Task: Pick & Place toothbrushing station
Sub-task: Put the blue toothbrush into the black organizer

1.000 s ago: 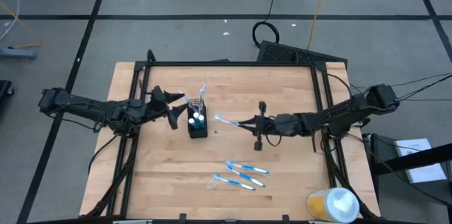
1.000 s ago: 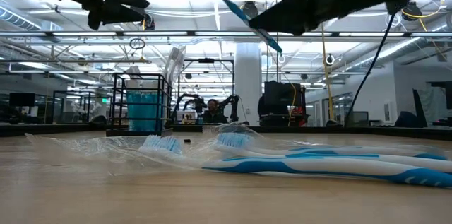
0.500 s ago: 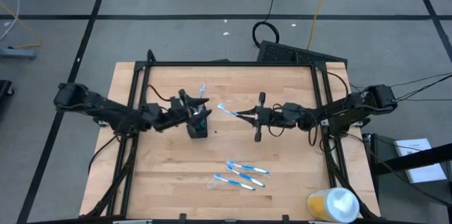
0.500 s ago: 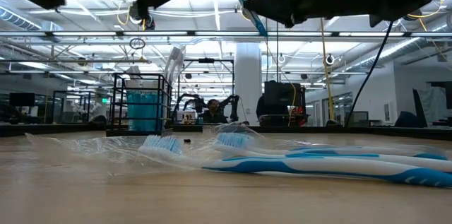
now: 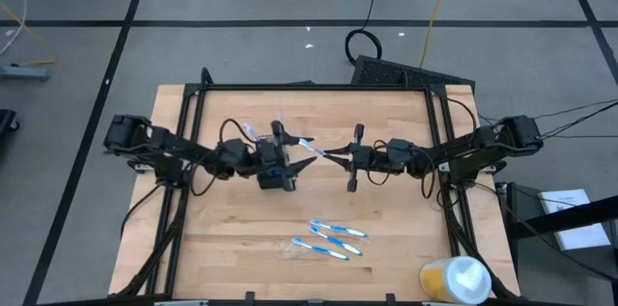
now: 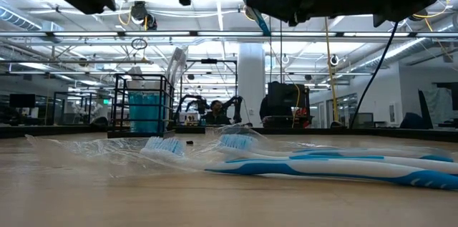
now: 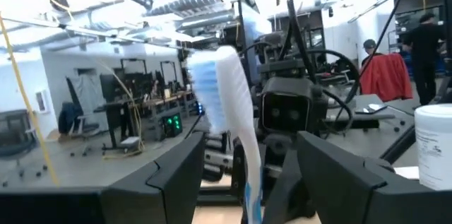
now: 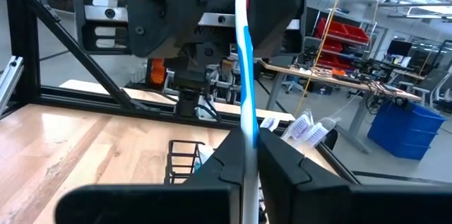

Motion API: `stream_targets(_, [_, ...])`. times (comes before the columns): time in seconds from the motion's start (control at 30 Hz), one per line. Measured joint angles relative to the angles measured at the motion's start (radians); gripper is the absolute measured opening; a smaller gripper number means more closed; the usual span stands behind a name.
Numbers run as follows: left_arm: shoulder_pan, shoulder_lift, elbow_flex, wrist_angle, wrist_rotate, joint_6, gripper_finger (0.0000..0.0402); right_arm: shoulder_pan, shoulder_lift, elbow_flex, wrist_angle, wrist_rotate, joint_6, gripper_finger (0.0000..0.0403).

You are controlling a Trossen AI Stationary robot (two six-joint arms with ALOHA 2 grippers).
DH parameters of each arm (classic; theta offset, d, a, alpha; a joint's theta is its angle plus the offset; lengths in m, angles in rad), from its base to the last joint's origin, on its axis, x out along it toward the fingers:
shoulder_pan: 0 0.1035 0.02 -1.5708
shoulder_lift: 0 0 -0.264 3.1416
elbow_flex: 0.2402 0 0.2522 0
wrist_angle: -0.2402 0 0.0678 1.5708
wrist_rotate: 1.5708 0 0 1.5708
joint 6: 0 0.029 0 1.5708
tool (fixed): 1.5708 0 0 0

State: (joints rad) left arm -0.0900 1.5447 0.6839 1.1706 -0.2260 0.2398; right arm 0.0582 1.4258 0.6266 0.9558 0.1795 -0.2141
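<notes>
A small black mesh holder (image 5: 273, 173) stands on the wooden table, with blue-and-white tubes inside; it also shows in the low view (image 6: 147, 109). My right gripper (image 5: 333, 157) is shut on a blue-and-white toothbrush (image 5: 307, 144) held in the air just right of the holder. My left gripper (image 5: 297, 152) hovers over the holder, open. In the left wrist view its fingers (image 7: 176, 174) stand on either side of the brush's bristle end (image 7: 226, 90) with gaps showing. Three more toothbrushes (image 5: 333, 238) lie on a clear wrapper near the front. My right gripper pinches the toothbrush's handle (image 8: 246, 131) between its two fingers, which come level from the table's right side. The brush is lifted clear of the table. Its bristle end (image 5: 301, 141) points toward the left gripper and tilts up in the low view (image 6: 247, 1).
A yellow-and-white round container (image 5: 456, 279) lies at the table's front right corner. The black frame rails (image 5: 183, 152) run along the table's left, far and right sides. A crumpled clear wrapper (image 6: 93, 152) lies under the loose toothbrushes (image 6: 322, 166).
My left gripper has gone toward the table's right edge, from left of the holder to over it, up to the held brush's bristle end. My right gripper has lifted the toothbrush higher and a little toward the far edge, then held still.
</notes>
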Motion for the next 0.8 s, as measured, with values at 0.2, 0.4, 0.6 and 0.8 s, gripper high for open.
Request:
stream_targets(0.2, [0.001, 0.008, 0.016, 0.0, 0.0, 0.017, 0.0227, 0.0, 0.0, 0.0, -0.003, 0.001, -0.001, 0.0013])
stream_targets(0.4, [0.0, 0.008, 0.016, 0.001, 0.0, 0.018, 0.0227, 0.0, 0.0, 0.0, -0.003, 0.002, -0.013, 0.0013])
stream_targets(0.6, [-0.007, 0.008, 0.016, 0.001, 0.0, 0.017, 0.0227, 0.0, -0.001, 0.001, 0.008, 0.007, -0.019, 0.0013])
stream_targets(0.8, [-0.012, 0.008, 0.016, 0.001, 0.0, 0.019, 0.0227, 0.0, -0.001, 0.001, 0.004, 0.008, -0.019, 0.0013])
